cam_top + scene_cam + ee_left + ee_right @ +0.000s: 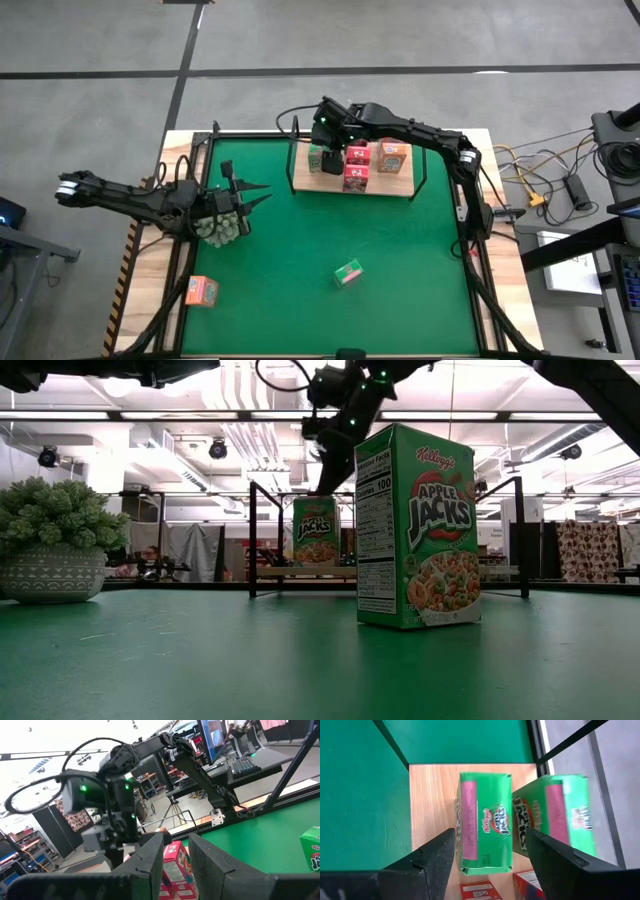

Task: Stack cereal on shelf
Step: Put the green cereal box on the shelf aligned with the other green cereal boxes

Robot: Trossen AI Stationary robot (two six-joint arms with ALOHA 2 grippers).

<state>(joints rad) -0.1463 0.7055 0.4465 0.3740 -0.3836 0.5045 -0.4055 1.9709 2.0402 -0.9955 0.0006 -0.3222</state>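
The shelf [308, 184], a light wooden board with black wire uprights, stands at the table's far side. On it are green [317, 158], pink-red [356, 178] and orange [393, 157] cereal boxes. My right gripper [322, 140] hangs over the shelf's left end, open. Its fingers [440, 857] stand on either side of an upright green box [485, 820] resting on the board [430, 800], and I see no touch. A second green box [560, 815] is beside it. My left gripper [250, 190] waits nearly closed at the table's left.
A green box [348, 272] stands upright on the green mat near the middle front and looks large in the low view [418, 525]. An orange box [201, 291] is at the front left. A grey-green spiky ball [222, 228] sits right by my left gripper.
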